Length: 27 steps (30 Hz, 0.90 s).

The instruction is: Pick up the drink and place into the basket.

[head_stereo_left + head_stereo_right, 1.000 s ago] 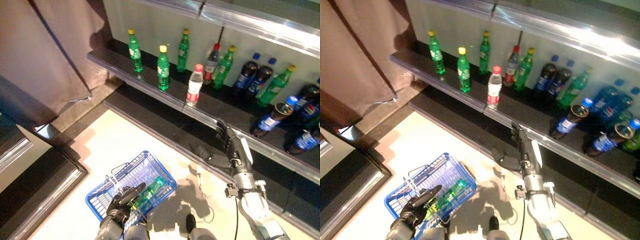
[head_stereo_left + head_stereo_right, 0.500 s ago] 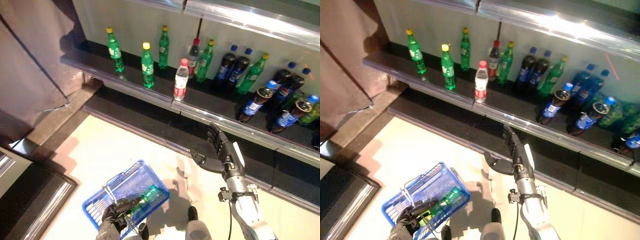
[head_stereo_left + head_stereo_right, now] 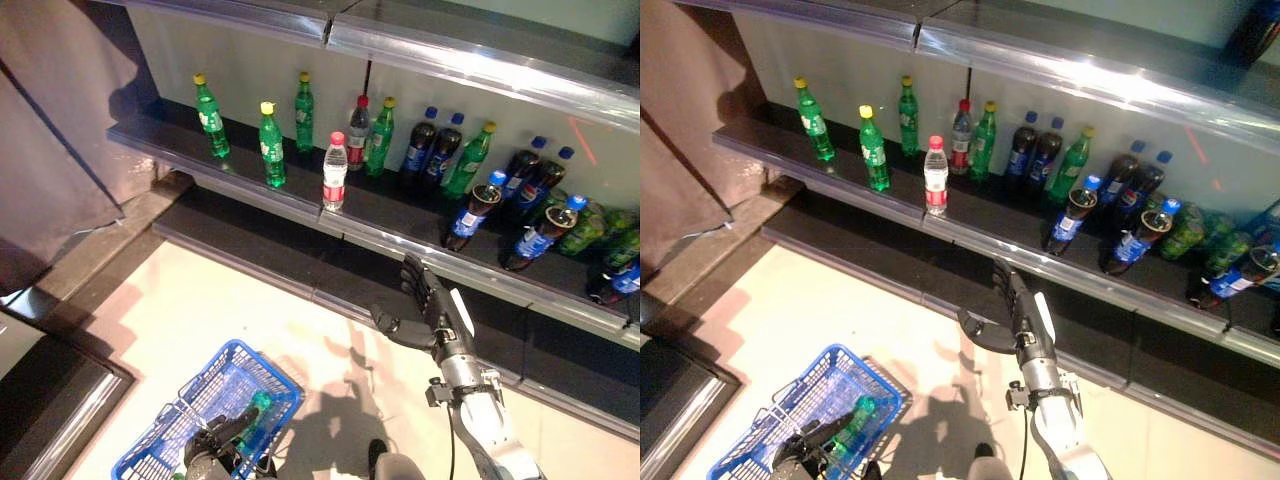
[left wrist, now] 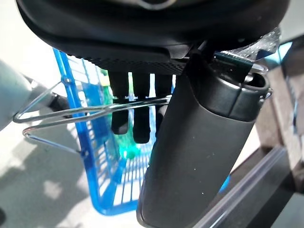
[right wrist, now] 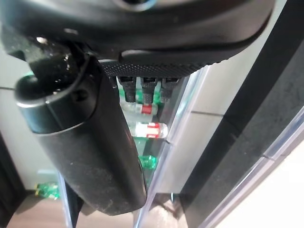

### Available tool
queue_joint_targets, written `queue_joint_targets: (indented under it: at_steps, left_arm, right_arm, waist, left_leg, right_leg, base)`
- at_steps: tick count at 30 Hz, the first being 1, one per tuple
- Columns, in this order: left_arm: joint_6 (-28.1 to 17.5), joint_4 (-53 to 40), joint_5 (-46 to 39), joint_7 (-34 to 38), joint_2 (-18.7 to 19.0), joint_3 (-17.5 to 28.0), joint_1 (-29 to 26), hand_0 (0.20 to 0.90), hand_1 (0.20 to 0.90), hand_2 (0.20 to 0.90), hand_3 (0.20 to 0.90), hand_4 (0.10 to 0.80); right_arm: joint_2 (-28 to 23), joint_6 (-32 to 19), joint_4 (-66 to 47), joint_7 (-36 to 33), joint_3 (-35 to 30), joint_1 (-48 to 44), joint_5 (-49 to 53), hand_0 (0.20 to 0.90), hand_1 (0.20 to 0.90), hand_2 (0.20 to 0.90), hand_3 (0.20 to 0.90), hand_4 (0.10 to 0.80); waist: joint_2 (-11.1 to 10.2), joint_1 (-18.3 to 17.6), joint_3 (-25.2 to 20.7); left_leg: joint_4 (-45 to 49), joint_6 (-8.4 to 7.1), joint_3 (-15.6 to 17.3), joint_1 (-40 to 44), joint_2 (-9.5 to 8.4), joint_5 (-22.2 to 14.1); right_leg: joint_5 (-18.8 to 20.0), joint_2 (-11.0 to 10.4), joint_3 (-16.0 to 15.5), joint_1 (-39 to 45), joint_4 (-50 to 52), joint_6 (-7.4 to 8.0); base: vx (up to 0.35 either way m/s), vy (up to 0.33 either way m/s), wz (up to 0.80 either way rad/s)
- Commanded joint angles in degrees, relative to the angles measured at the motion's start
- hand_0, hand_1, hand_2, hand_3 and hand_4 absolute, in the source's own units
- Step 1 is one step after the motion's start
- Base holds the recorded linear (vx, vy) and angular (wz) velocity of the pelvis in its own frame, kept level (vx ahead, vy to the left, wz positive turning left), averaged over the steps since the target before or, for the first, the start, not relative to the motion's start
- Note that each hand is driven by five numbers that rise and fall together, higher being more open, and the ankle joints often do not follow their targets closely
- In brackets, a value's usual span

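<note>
A blue wire basket (image 3: 284,384) hangs low at my left side with a green bottle (image 3: 255,408) lying inside it. My left hand (image 3: 214,452) is shut on the basket's wire handle (image 4: 71,112); the left wrist view shows its fingers (image 4: 137,121) curled over the wires. My right hand (image 3: 436,312) is open, fingers straight and thumb spread, in front of the lower shelf's edge and holding nothing. A clear water bottle (image 3: 334,172) with a red cap stands near the shelf front, up and left of that hand.
The dark shelf (image 3: 300,205) carries several green bottles (image 3: 270,148) at the left and middle, and several dark cola bottles (image 3: 471,215) with blue caps at the right. A brown curtain (image 3: 50,150) hangs at far left. Pale floor (image 3: 200,300) lies below the shelf.
The whole picture has shifted, so the camera has moved and more of the shelf's right side shows. The right hand stays open by the shelf edge; the left still holds the basket.
</note>
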Motion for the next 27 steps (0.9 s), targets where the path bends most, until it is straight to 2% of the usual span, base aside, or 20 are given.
queue_joint_targets:
  at_steps: [1, 2, 3, 4, 5, 6, 8, 10, 12, 13, 15, 16, 18, 20, 22, 24, 25, 26, 27]
  left_arm:
    - [-5.6, -4.2, 1.6, 0.4, 3.7, -0.1, -2.3, 0.3, 0.3, 0.3, 0.2, 0.1]
    - [-6.3, -3.1, 1.3, 0.7, 3.4, 0.3, -2.4, 0.3, 0.3, 0.3, 0.2, 0.1]
    - [-6.3, -2.8, 0.8, 0.8, 3.2, 0.5, -2.3, 0.3, 0.3, 0.3, 0.2, 0.1]
    - [-6.7, -2.8, -1.3, 0.1, 2.9, 0.8, -1.3, 0.3, 0.3, 0.3, 0.2, 0.1]
    - [-6.9, -2.7, -1.6, -0.1, 2.8, 0.9, -1.1, 0.3, 0.3, 0.3, 0.2, 0.1]
    - [-8.0, -1.9, -2.3, -0.9, 2.1, 1.2, 0.3, 0.3, 0.3, 0.3, 0.2, 0.1]
    - [-8.5, -1.9, -2.8, -1.1, 1.0, 1.6, 2.0, 0.3, 0.3, 0.3, 0.2, 0.1]
    - [-8.5, -2.3, -4.5, -0.8, -0.1, 1.6, 3.4, 0.3, 0.3, 0.3, 0.2, 0.1]
    - [-7.6, -2.0, -5.6, -1.4, -0.2, 1.8, 3.9, 0.3, 0.3, 0.3, 0.2, 0.1]
    - [-7.5, -2.0, -5.6, -1.5, -0.3, 1.8, 4.1, 0.3, 0.3, 0.3, 0.2, 0.1]
    - [-7.2, -1.3, -4.8, -2.2, -0.5, 2.0, 5.2, 0.3, 0.3, 0.3, 0.2, 0.1]
    - [-7.2, -0.9, -4.4, -2.3, -0.5, 1.8, 5.2, 0.3, 0.3, 0.3, 0.2, 0.1]
    - [-7.6, 0.4, -3.9, -2.4, -0.3, 1.3, 4.5, 0.3, 0.3, 0.3, 0.2, 0.1]
    - [-7.7, 0.6, -3.9, -2.2, -0.1, 1.0, 4.2, 0.3, 0.3, 0.3, 0.2, 0.1]
    - [-7.3, -0.7, -3.6, -2.3, 0.9, 0.9, 4.4, 0.3, 0.3, 0.3, 0.2, 0.1]
    - [-6.8, -0.6, -3.7, -2.2, 1.7, 1.1, 4.1, 0.3, 0.3, 0.3, 0.2, 0.1]
    - [-6.9, 0.1, -4.2, -2.6, 2.6, 1.1, 3.5, 0.3, 0.3, 0.3, 0.2, 0.1]
    - [-7.0, 0.1, -4.2, -2.6, 2.8, 1.6, 3.0, 0.3, 0.3, 0.3, 0.2, 0.1]
    - [-7.1, 0.1, -4.2, -2.5, 2.8, 1.8, 2.9, 0.3, 0.3, 0.3, 0.2, 0.1]
  right_arm:
    - [0.3, -4.6, -6.4, 0.5, -1.4, -5.4, 0.4, 0.9, 0.9, 0.9, 0.9, 0.8]
    - [0.0, -3.9, -6.6, 1.0, -1.5, -5.7, 0.4, 0.9, 0.9, 0.9, 0.9, 0.8]
    - [-0.3, -3.5, -6.9, 1.1, -1.6, -5.9, 0.1, 0.9, 0.9, 0.9, 0.9, 0.8]
    - [-1.8, -3.3, -8.2, 1.8, -2.2, -6.0, 0.7, 0.9, 0.9, 0.9, 0.9, 0.8]
    - [-2.0, -3.4, -8.4, 2.0, -2.3, -5.9, 0.9, 0.9, 0.9, 0.9, 0.9, 0.8]
    - [-3.0, -4.4, -8.5, 3.2, -2.8, -5.5, 1.1, 0.9, 0.9, 0.9, 0.9, 0.8]
    - [-3.5, -5.1, -8.2, 4.1, -3.2, -5.2, 1.4, 0.9, 0.9, 0.9, 0.9, 0.8]
    - [-3.8, -5.5, -8.0, 5.4, -3.0, -4.8, 2.3, 0.9, 0.9, 0.9, 0.9, 0.8]
    - [-3.7, -6.2, -7.4, 5.6, -2.4, -4.5, 0.7, 0.9, 0.9, 0.9, 0.9, 0.8]
    - [-3.7, -6.3, -7.3, 5.6, -2.3, -4.4, 0.6, 0.9, 0.9, 0.9, 0.9, 0.8]
    - [-2.7, -6.0, -6.6, 4.9, -2.4, -4.1, 0.2, 0.9, 0.9, 0.9, 0.9, 0.8]
    - [-2.3, -5.7, -6.6, 4.4, -2.2, -4.1, -0.2, 0.9, 0.9, 0.9, 0.9, 0.8]
    - [-1.4, -4.5, -6.8, 2.7, -1.6, -4.3, -1.3, 0.9, 0.9, 0.9, 0.9, 0.8]
    - [-1.2, -4.3, -7.4, 2.3, -1.6, -4.0, -1.5, 0.9, 0.9, 0.9, 0.9, 0.8]
    - [-1.1, -5.1, -8.9, 2.4, -2.2, -2.7, -1.4, 0.9, 0.9, 0.9, 0.9, 0.8]
    - [-1.4, -4.8, -9.5, 2.1, -2.1, -2.4, -1.4, 0.9, 0.9, 0.9, 0.9, 0.8]
    - [-1.4, -5.3, -9.0, 1.8, -1.9, -2.3, -0.7, 0.9, 0.9, 0.9, 0.9, 0.8]
    - [-1.3, -5.9, -8.6, 1.8, -1.5, -2.7, -0.6, 0.9, 0.9, 0.9, 0.9, 0.8]
    - [-1.2, -6.1, -8.4, 1.8, -1.3, -2.9, -0.7, 0.9, 0.9, 0.9, 0.9, 0.8]
  waist:
    - [-1.7, 0.7, -2.1]
    - [-2.0, 1.0, -1.8]
    - [-1.9, 0.9, -1.6]
    - [-1.9, 0.7, -0.8]
    - [-2.0, 0.6, -0.7]
    - [-2.2, 0.6, 0.1]
    - [-2.5, 0.9, 0.6]
    - [-3.2, 0.6, 0.3]
    - [-3.2, 0.4, -0.4]
    - [-3.1, 0.3, -0.4]
    - [-1.8, 0.5, -1.4]
    - [-1.5, 0.5, -1.5]
    - [-1.0, 0.1, -1.6]
    - [-0.7, 0.1, -1.7]
    - [-0.4, -0.6, -1.5]
    - [-0.4, -1.3, -1.3]
    - [-0.5, -1.6, -1.1]
    - [-0.7, -1.1, -1.0]
    - [-0.7, -1.0, -0.9]
  left_leg:
    - [3.2, 0.78, -3.0, -6.0, 1.3, 1.1]
    - [3.2, -0.81, -3.2, -7.3, 3.55, 2.8]
    - [3.1, -1.31, -3.4, -7.7, 4.49, 3.6]
    - [2.8, -2.09, -3.7, -8.7, 6.7, 5.5]
    - [2.7, -2.18, -4.0, -8.8, 7.0, 5.8]
    - [2.2, -2.33, -6.4, -9.3, 7.5, 6.8]
    - [4.5, -1.36, -8.7, -10.3, 5.26, 5.6]
    - [11.1, 0.79, -7.4, -10.2, -0.56, -0.8]
    - [17.7, 2.66, -4.3, -10.6, -7.62, -5.8]
    - [18.1, 2.77, -4.1, -10.4, -8.2, -6.3]
    - [16.4, 3.41, -4.6, -8.0, -12.07, -7.6]
    - [15.1, 3.58, -5.1, -7.0, -12.56, -7.6]
    - [11.6, 3.8, -5.2, -5.0, -11.93, -7.1]
    - [9.4, 4.21, -6.3, -4.4, -12.15, -6.3]
    - [6.2, 5.02, -5.6, -3.0, -11.99, -5.2]
    - [5.9, 5.33, -6.1, -2.9, -12.03, -5.0]
    - [6.5, 5.35, -5.8, -3.2, -11.82, -5.3]
    - [6.7, 5.36, -6.2, -3.4, -11.46, -5.2]
    - [6.7, 5.38, -6.4, -3.4, -11.35, -5.3]
  right_leg:
    - [-1.5, -3.7, -1.2, 6.5, 0.6, 1.07]
    - [-1.8, -2.2, -1.5, 7.2, -1.2, 0.16]
    - [-1.8, -1.5, -1.6, 7.1, -1.5, -0.25]
    - [-1.7, 0.1, -1.7, 6.4, -1.5, -1.38]
    - [-1.6, 0.4, -1.6, 6.4, -1.8, -1.61]
    - [-1.1, 1.7, -0.5, 6.5, -2.7, -2.64]
    - [-0.7, 2.2, 0.7, 6.4, -3.2, -3.26]
    - [0.0, 1.4, 0.4, 5.6, -4.2, -3.66]
    - [1.2, 1.2, -1.6, 5.5, -5.3, -3.65]
    - [1.2, 1.3, -1.9, 5.5, -5.4, -3.62]
    - [1.3, 3.1, -2.7, 5.3, -5.2, -3.33]
    - [1.2, 3.7, -2.9, 5.2, -4.9, -3.29]
    - [0.7, 4.7, -2.9, 4.5, -4.0, -3.46]
    - [0.2, 5.3, -3.1, 4.2, -2.8, -3.52]
    - [0.7, 6.1, -3.6, 1.4, 3.4, -2.6]
    - [1.3, 7.0, -2.1, -0.3, 6.2, -2.1]
    - [0.9, 6.1, -2.4, -0.7, 6.7, -1.95]
    - [2.2, 3.5, -2.5, -0.9, 6.8, -0.78]
    - [2.5, 2.7, -2.3, -0.9, 6.8, -0.36]
  base:
    - [-0.229, -0.467, -0.19]
    - [-0.175, -0.357, -0.17]
    - [-0.304, -0.535, -0.22]
    - [-0.21, -0.32, -0.24]
    - [-0.287, -0.405, -0.26]
    - [-0.202, -0.274, -0.27]
    - [-0.199, -0.25, -0.33]
    - [-0.157, -0.186, -0.53]
    - [-0.076, -0.128, -0.28]
    - [-0.006, -0.071, -0.21]
    - [0.041, -0.041, -0.33]
    - [0.051, -0.014, -0.07]
    - [0.021, 0.028, 0.14]
    - [-0.009, 0.034, 0.05]
    - [-0.047, 0.016, 0.02]
    - [-0.039, -0.045, 0.03]
    - [-0.045, -0.158, 0.06]
    - [-0.049, -0.187, 0.09]
    - [-0.037, -0.203, 0.11]
